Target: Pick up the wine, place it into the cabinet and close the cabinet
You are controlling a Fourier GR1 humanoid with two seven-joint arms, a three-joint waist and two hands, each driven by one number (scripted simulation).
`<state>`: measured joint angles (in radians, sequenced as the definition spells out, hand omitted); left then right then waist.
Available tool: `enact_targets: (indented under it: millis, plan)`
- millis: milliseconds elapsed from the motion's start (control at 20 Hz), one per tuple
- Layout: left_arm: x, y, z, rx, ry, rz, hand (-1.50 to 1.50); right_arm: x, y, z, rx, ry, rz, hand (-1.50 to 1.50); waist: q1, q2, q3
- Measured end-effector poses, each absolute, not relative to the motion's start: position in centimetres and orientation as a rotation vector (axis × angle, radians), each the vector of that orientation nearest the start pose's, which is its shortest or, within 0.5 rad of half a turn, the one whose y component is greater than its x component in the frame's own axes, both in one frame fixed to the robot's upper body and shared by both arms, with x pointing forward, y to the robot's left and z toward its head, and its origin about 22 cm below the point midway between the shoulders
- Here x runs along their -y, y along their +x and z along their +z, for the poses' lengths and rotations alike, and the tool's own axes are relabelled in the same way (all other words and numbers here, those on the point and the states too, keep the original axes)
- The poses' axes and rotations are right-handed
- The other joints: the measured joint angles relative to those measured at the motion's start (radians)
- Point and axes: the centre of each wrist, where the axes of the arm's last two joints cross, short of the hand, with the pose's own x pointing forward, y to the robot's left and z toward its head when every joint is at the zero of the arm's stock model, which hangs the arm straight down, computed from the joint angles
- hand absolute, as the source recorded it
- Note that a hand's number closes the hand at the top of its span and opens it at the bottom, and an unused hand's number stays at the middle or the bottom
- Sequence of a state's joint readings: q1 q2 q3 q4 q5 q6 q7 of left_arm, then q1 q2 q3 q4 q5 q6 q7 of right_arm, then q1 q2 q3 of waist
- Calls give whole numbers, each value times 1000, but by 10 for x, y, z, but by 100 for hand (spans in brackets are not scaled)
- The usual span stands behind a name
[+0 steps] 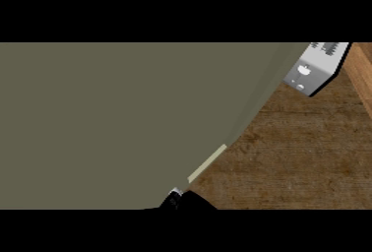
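Observation:
A broad olive-grey cabinet panel (116,123) fills the left and middle of the head view, and its slanted edge runs from the top right down to the bottom centre. A pale strip (208,164) lies along that edge. At the lower end of the edge a small black part of a hand (186,201) shows, which I take to be my left hand. The panel and the frame's edge hide the rest of it. The wine is out of sight, and my right hand does not show.
The wooden counter top (305,157) spreads out to the right of the panel. A silver metal appliance (317,66) with small knobs stands at the top right corner.

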<state>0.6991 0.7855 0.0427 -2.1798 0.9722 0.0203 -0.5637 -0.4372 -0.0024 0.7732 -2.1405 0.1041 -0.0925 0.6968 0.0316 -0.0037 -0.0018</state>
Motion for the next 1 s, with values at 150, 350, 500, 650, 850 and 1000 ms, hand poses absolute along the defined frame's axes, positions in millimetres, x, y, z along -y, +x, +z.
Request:
enact_targets:
  millis: [150, 350, 500, 650, 850, 1000]
  plan:
    - [-351, 95, 109, 1945, -206, 200, -150, 41, 181, 198, 1766, 436, 798, 150, 4, 1, 0]
    - [-358, 92, 113, 1945, -220, 195, -150, 24, 213, 209, 1784, 377, 771, 150, 6, 3, 1]
    - [-362, 93, 115, 1943, -227, 194, -150, 18, 240, 214, 1790, 341, 754, 150, 1, 4, 1]
    - [-364, 95, 118, 1935, -227, 182, -150, 12, 265, 215, 1803, 302, 750, 150, -2, 5, 1]
    - [-358, 97, 120, 1906, -238, 175, -150, 14, 291, 212, 1815, 246, 730, 150, -10, 5, 2]
    - [-353, 105, 121, 1891, -253, 169, -150, 24, 315, 208, 1830, 221, 726, 150, -15, 6, 1]
